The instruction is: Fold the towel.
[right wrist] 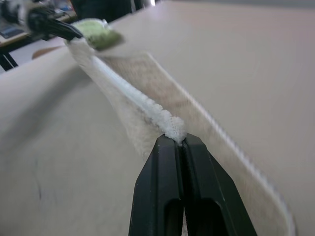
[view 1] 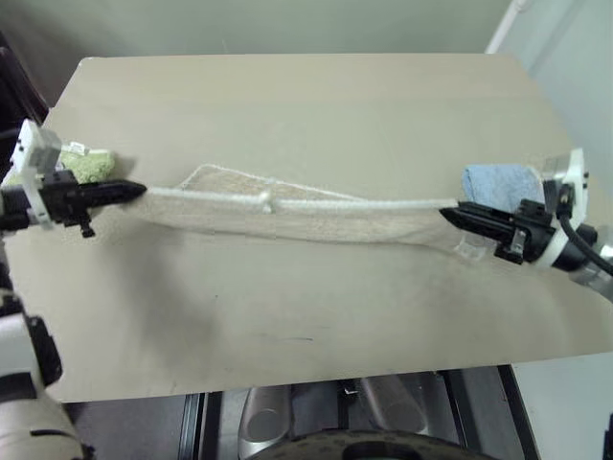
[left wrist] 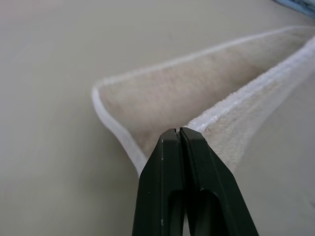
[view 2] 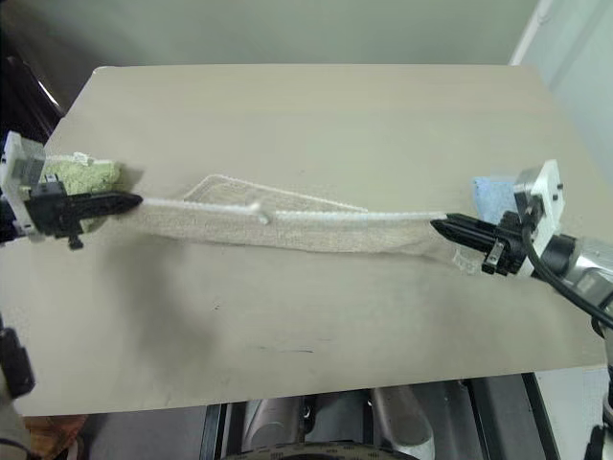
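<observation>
The beige towel point(view 1: 316, 222) with its white stitched border hangs stretched in a long band across the middle of the table, doubled over, its lower part resting on the tabletop. A small white loop point(view 1: 268, 201) sticks out of its upper edge. My left gripper point(view 1: 141, 190) is shut on the towel's left corner; in the left wrist view its fingers point(left wrist: 179, 162) pinch the white border. My right gripper point(view 1: 444, 212) is shut on the right corner, and the right wrist view shows the bunched border point(right wrist: 170, 125) clamped at its tips.
A fluffy green cloth point(view 1: 91, 165) lies at the table's left edge behind my left gripper. A light blue cloth point(view 1: 500, 182) lies at the right edge behind my right gripper. The beige table point(view 1: 306, 105) has bare room behind and in front of the towel.
</observation>
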### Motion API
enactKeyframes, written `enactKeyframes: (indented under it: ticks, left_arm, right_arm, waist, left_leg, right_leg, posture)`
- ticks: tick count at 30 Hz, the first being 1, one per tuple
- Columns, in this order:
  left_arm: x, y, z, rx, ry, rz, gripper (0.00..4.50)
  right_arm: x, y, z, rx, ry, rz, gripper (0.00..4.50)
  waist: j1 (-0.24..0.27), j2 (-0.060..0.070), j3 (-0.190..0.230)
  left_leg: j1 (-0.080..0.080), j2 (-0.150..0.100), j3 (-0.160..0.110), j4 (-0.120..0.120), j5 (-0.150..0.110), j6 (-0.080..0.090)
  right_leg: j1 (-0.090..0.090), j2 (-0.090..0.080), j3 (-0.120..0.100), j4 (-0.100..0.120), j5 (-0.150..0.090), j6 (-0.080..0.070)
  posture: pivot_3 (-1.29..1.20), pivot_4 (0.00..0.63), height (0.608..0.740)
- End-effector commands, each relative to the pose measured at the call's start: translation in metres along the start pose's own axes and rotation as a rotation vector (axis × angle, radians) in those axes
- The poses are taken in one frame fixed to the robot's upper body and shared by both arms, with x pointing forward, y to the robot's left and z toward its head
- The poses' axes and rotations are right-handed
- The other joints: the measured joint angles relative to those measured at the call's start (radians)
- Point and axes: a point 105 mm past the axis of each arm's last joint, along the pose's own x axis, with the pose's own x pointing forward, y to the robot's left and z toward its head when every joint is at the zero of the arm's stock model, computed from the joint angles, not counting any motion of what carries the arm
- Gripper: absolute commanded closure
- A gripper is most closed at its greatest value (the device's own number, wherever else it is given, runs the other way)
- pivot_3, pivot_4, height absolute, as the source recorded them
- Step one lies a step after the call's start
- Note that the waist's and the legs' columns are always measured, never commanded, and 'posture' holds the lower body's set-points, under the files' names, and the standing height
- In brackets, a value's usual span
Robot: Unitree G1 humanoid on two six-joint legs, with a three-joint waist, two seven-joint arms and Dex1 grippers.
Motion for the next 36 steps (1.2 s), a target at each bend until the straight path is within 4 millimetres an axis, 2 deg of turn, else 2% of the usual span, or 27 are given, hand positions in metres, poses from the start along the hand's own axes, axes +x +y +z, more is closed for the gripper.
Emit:
enactKeyframes:
  ticks: [1,5,9,13,16,18,21,26,29,36]
  left_arm:
    - [-0.015,-0.018,0.005,-0.012,0.036,-0.075,4.43]
    - [-0.023,-0.035,-0.009,-0.034,0.133,-0.128,4.43]
    - [-0.025,-0.038,-0.011,-0.042,0.156,-0.137,4.43]
    - [-0.019,-0.038,-0.012,-0.020,0.180,-0.152,4.43]
    - [-0.011,-0.036,-0.014,-0.007,0.201,-0.162,4.43]
    - [0.000,-0.031,-0.015,0.015,0.204,-0.163,4.43]
    - [0.023,-0.023,-0.003,0.055,0.153,-0.164,4.43]
    - [0.044,-0.011,0.008,0.114,0.133,-0.146,4.43]
    - [0.051,-0.003,0.012,0.150,0.145,-0.114,4.43]
    - [0.052,0.011,0.022,0.180,0.146,-0.027,4.43]
  right_arm:
    - [-0.008,0.022,-0.016,-0.054,0.116,0.062,4.50]
    - [-0.015,0.032,-0.023,-0.033,0.128,0.086,4.50]
    - [-0.018,0.040,-0.025,-0.030,0.112,0.107,4.50]
    - [-0.020,0.042,-0.030,-0.029,0.125,0.107,4.50]
    - [-0.020,0.030,-0.033,-0.038,0.130,0.061,4.50]
    - [-0.016,0.018,-0.037,-0.072,0.146,0.011,4.50]
    - [-0.006,0.003,-0.033,-0.090,0.119,-0.054,4.50]
    - [0.001,-0.008,-0.033,-0.095,0.111,-0.092,4.50]
    - [0.003,-0.013,-0.034,-0.096,0.113,-0.113,4.50]
    - [-0.005,-0.031,-0.038,-0.108,0.132,-0.177,4.50]
  waist:
    - [0.003,-0.001,0.000]
    - [0.003,-0.001,-0.001]
    - [0.004,-0.004,-0.003]
    - [0.007,-0.004,-0.003]
    - [0.009,-0.004,-0.003]
    - [0.010,-0.004,-0.003]
    - [0.014,-0.004,-0.003]
    - [0.019,-0.004,-0.003]
    - [0.021,-0.004,-0.003]
    - [0.021,-0.004,-0.003]
  left_leg:
    - [0.000,0.000,0.000,0.000,0.000,0.000]
    - [0.001,0.000,0.000,-0.001,-0.002,-0.004]
    - [0.001,0.000,-0.002,0.001,-0.003,-0.007]
    - [0.000,0.000,-0.004,0.001,-0.006,-0.012]
    - [-0.002,0.000,-0.004,0.001,-0.008,-0.014]
    - [-0.002,0.000,-0.004,0.001,-0.009,-0.015]
    - [-0.001,0.000,-0.004,0.001,-0.009,-0.014]
    - [-0.001,0.001,-0.004,0.001,-0.008,-0.013]
    - [-0.001,0.001,-0.004,0.000,-0.008,-0.013]
    - [-0.001,0.001,-0.003,0.000,-0.007,-0.012]
  right_leg:
    - [0.000,0.000,0.000,0.000,0.001,-0.002]
    - [0.000,0.000,0.000,0.000,-0.004,0.004]
    - [0.000,0.000,0.000,0.000,-0.003,0.003]
    - [-0.001,0.001,0.000,0.000,-0.004,0.001]
    - [-0.003,0.001,0.000,0.000,0.000,-0.009]
    - [-0.003,0.001,0.000,-0.001,-0.001,-0.010]
    - [-0.002,0.001,0.001,-0.001,0.000,-0.009]
    - [-0.003,0.002,0.000,-0.001,0.001,-0.008]
    - [-0.003,0.002,0.000,-0.001,0.005,-0.001]
    - [-0.001,0.002,0.001,-0.003,0.002,0.013]
  posture:
    - [0.00,0.150,0.703]
    - [0.00,0.150,0.703]
    - [0.00,0.150,0.703]
    - [0.00,0.150,0.703]
    - [0.00,0.150,0.703]
    - [0.00,0.150,0.703]
    - [0.00,0.150,0.703]
    - [0.00,0.150,0.703]
    - [0.00,0.150,0.703]
    - [0.00,0.150,0.703]
